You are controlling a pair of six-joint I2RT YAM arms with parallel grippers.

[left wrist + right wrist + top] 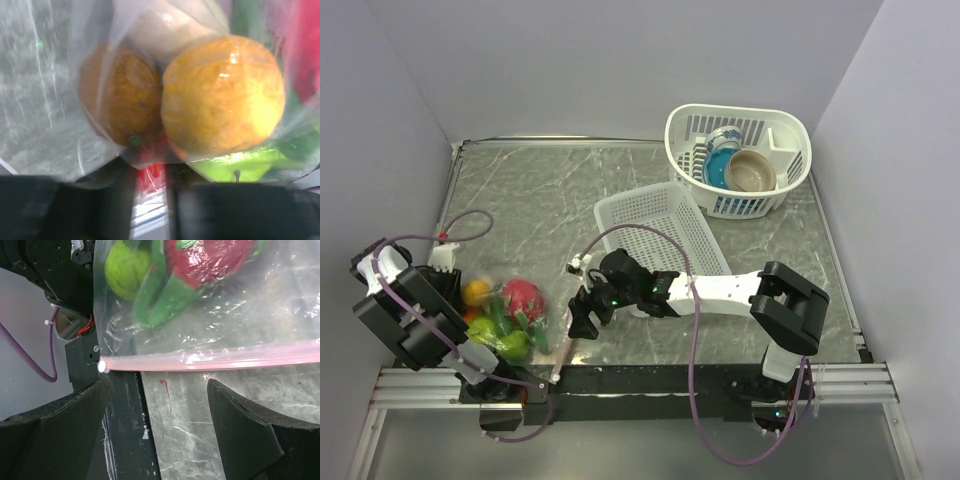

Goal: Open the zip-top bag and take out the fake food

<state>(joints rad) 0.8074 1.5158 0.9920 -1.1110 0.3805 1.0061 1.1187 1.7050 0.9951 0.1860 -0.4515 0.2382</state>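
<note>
Right gripper [157, 390]: jaws wide apart, holding nothing. Zip-top bag [240, 320] lies just ahead of its fingertips, flat on the table [200, 440].

Key relation: the bag's pink zip strip [210, 361] sits just beyond the fingertips. Its long axis runs crosswise, from one finger over to the other and out past the right-hand one. The strip's pale end stops just ahead of the left-hand finger, over the dark near edge of the table. The bag body and its load are on the far side of the strip from this gripper.

Left gripper [150, 200]: jaws drawn nearly together at the opposite end of the bag, with clear film and a scrap of red in the narrow gap. Reads as pinching the bag there.

The right arm is the one nearer the zip. Judgement: it needs a short advance onto the strip. With the strip lying along the closing line, not across it, some wrist turn is likely called for.

Zip looks closed: one unbroken pink line, no gap seen.

Film is thin, clear and wrinkled, with glare.

Fake food [220, 95] is all inside the bag:
- two orange round fruits against the film next to the left gripper
- a red piece with green leaves [200, 260]
- a yellow-green ball [125, 267] toward the zip side
</note>
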